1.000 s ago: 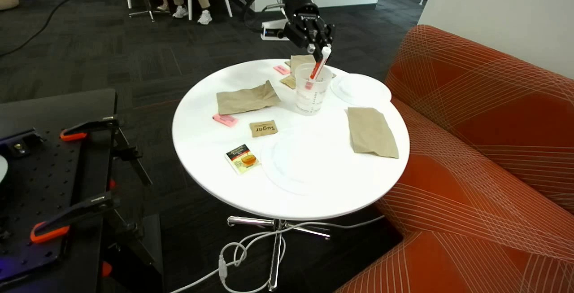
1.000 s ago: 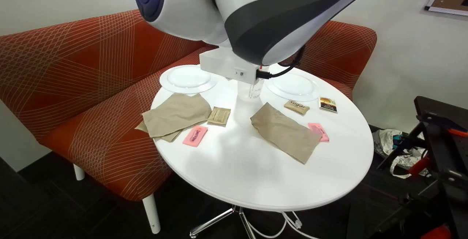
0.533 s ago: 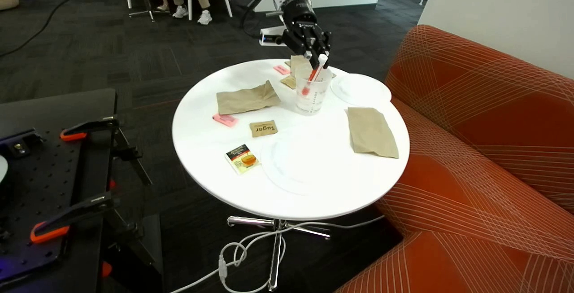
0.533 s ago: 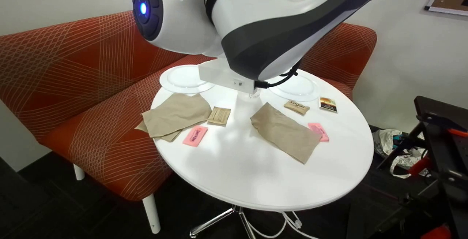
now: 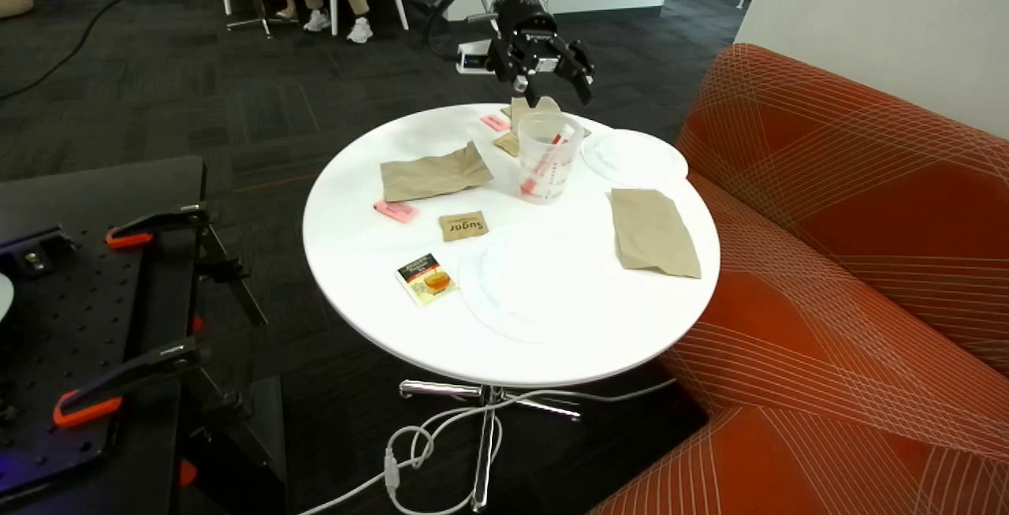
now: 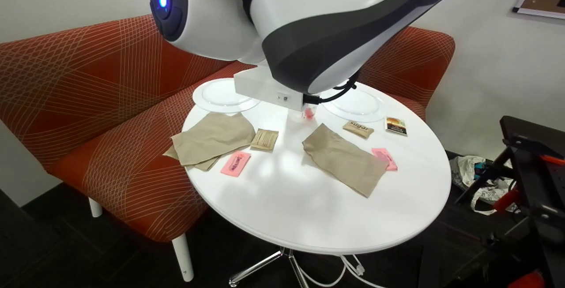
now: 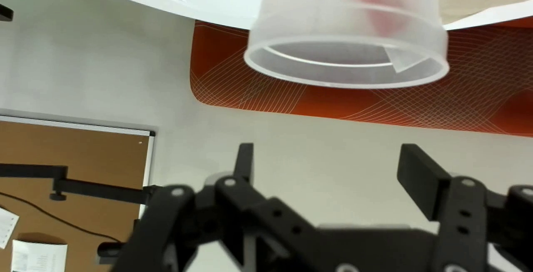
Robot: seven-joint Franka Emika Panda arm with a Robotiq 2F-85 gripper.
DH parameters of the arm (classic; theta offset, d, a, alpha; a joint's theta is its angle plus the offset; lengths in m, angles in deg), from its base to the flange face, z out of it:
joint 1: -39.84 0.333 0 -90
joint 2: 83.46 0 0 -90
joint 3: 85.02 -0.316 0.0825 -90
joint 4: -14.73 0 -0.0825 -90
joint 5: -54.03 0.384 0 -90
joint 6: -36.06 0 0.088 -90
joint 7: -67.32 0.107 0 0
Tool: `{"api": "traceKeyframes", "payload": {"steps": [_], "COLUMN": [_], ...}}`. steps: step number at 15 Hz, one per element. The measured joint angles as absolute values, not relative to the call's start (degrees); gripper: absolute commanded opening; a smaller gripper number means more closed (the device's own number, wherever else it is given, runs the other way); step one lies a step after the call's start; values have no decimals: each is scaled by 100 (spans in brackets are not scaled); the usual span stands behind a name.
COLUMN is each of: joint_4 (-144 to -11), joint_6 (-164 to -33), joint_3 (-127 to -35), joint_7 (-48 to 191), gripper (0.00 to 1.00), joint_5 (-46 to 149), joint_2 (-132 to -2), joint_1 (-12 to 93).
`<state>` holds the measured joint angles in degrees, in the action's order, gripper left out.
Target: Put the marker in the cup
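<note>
Wrist view, gripper (image 7: 333, 170) spread wide, apart from translucent cup (image 7: 308, 20), in an exterior view, same cup upright on round white table (image 5: 355, 263), red-and-white marker (image 5: 545, 158) tilted inside.

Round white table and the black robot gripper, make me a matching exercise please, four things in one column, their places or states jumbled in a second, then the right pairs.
Things
1. red-and-white stick-shaped marker
2. black two-fingered gripper
3. see-through whitish plastic cup
4. small yellow-and-black packet

Places and states
A. open, holding nothing
B. standing upright on the round white table
C. lying flat on the table
D. leaning inside the cup

Right pairs: 1-D, 2-A, 3-B, 4-C
</note>
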<state>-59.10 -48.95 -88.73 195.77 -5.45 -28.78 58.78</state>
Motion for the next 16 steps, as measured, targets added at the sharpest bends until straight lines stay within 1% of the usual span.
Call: {"api": "traceKeyframes", "payload": {"steps": [9, 16], "joint_4": [-6066, -6841], "joint_6": [-4864, -4887], "joint_3": [-8886, -8974], "joint_7": [19577, 19306], "gripper": [100, 100], "joint_5": [-533, -468], "joint_2": [-3412, -4358], "joint_1": [6042, 6009]}}
